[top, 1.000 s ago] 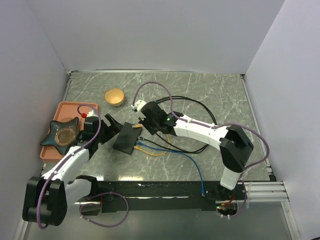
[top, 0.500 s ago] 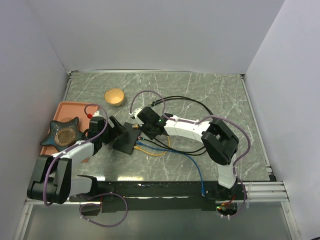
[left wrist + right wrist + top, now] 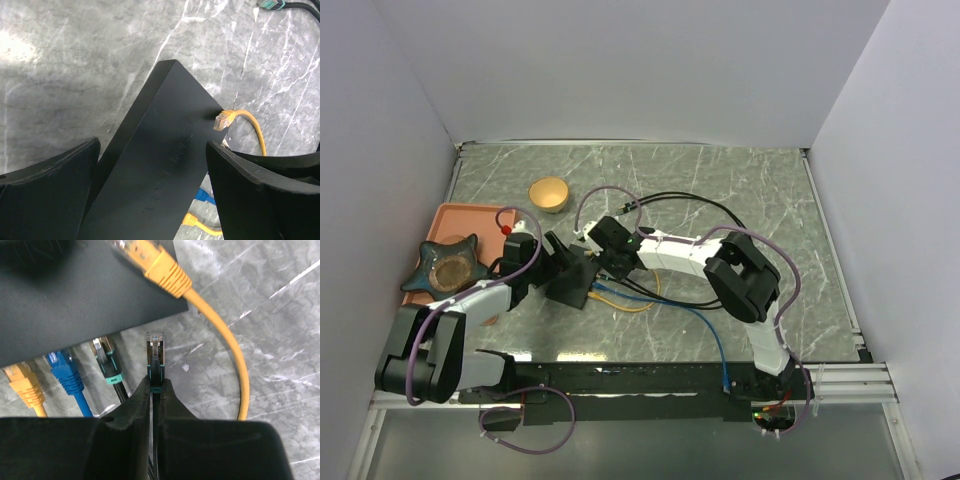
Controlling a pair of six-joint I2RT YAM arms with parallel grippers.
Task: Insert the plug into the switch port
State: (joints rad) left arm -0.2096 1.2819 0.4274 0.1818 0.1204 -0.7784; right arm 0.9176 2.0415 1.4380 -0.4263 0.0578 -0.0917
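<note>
The grey marble worktop (image 3: 740,190) holds the black switch (image 3: 160,165) near its middle. The plug (image 3: 154,352) points at the port edge, just short of it, beside three cables (image 3: 65,375). The right gripper (image 3: 155,387) pinches the plug. The left gripper (image 3: 152,167) is wide, with one finger on each side of the switch.

Two slim limbs, left arm (image 3: 470,300) and right arm (image 3: 682,256), in white shells with chunky matte-black joints, each trailed by a looping mauve cable (image 3: 592,197), ending in a matte-black left tool (image 3: 152,150) with broad curved fingers and a right tool (image 3: 155,387) tapering to a narrow wedge.
</note>
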